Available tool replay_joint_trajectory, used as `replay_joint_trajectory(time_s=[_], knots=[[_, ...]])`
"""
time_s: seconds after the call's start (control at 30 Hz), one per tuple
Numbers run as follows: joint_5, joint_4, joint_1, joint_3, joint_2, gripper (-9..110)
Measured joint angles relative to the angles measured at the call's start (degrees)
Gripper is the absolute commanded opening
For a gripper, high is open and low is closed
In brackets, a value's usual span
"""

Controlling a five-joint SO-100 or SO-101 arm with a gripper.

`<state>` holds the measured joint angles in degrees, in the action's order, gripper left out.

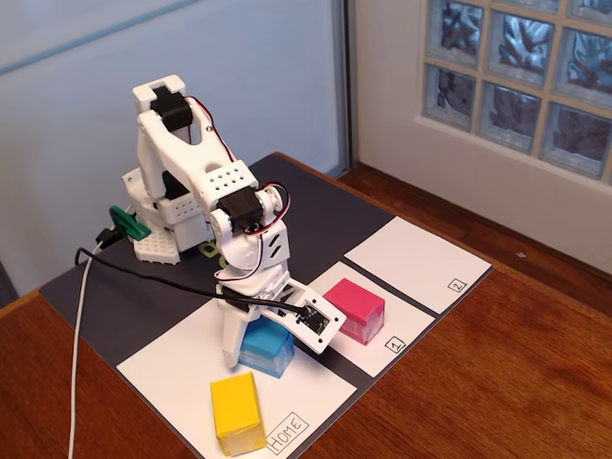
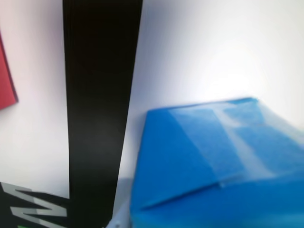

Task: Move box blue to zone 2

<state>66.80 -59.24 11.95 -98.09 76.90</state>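
Sheets read "HOME" (image 1: pixel 288 431), "1" (image 1: pixel 394 343), "2" (image 1: pixel 456 284). Blue box (image 1: pixel 267 346) on Home sheet, right under the claw (image 1: pixel 263 330); claw's partly open, can't tell if it's clenching or releasing.

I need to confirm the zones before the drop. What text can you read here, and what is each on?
"HOME": corner of the large white sheet, beside the yellow block.
"1": boxed, corner of the sheet under the pink block.
"2": boxed, corner of the far sheet, small.
Wrist view: nothing readable.
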Motion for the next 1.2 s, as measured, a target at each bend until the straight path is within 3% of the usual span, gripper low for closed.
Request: replay_joint_trajectory(time_s=[0.23, 0.43, 0.77, 1.2], knots=[[-0.6, 2.3, 0.1, 0.0, -0.1, 33], [-1.9, 2.8, 0.4, -0.1, -0.7, 0], [-3.0, -2.3, 0.4, 0.0, 2.5, -1], [-5.5, -24.1, 0.8, 8.0, 20.6, -1]])
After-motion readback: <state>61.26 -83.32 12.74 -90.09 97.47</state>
